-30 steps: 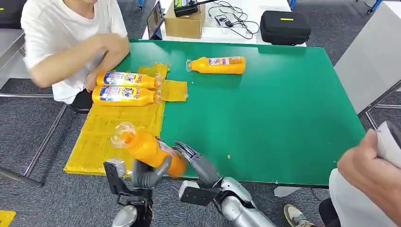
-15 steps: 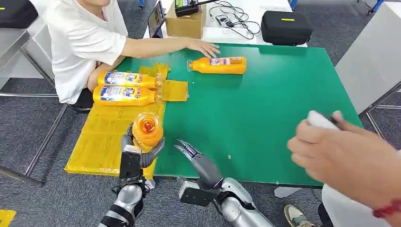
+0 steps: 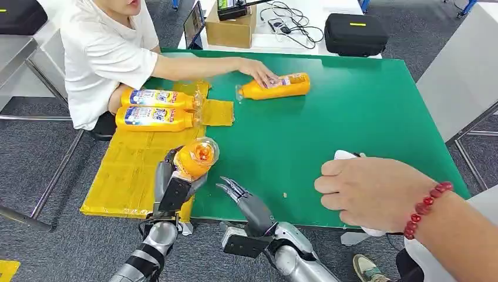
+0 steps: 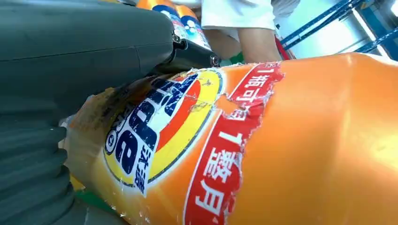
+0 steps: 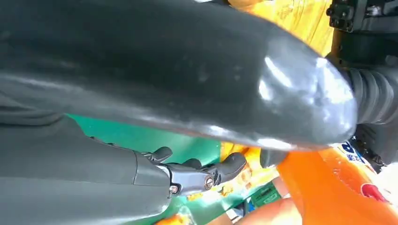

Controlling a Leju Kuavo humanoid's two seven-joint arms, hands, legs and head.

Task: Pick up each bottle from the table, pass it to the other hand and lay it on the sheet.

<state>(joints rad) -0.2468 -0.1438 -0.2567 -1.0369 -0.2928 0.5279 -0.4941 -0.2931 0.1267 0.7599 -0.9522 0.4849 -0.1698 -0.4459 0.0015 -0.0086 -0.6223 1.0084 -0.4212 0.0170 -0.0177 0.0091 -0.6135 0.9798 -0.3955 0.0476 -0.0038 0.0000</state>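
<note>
Bottle (image 3: 194, 159) in left hand (image 3: 173, 185) (upright)

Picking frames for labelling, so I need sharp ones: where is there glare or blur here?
Head view: evenly lit and mostly sharp, the person's near hand slightly soft. Left wrist view: glare on the held bottle, very close. Right wrist view: bright highlight on the thumb, background blurred.

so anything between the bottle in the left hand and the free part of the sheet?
Nothing visible. The left hand holds the orange bottle above the near end of the yellow sheet, which is bare there. The two laid bottles lie at the far end, beside the person's arm.
</note>
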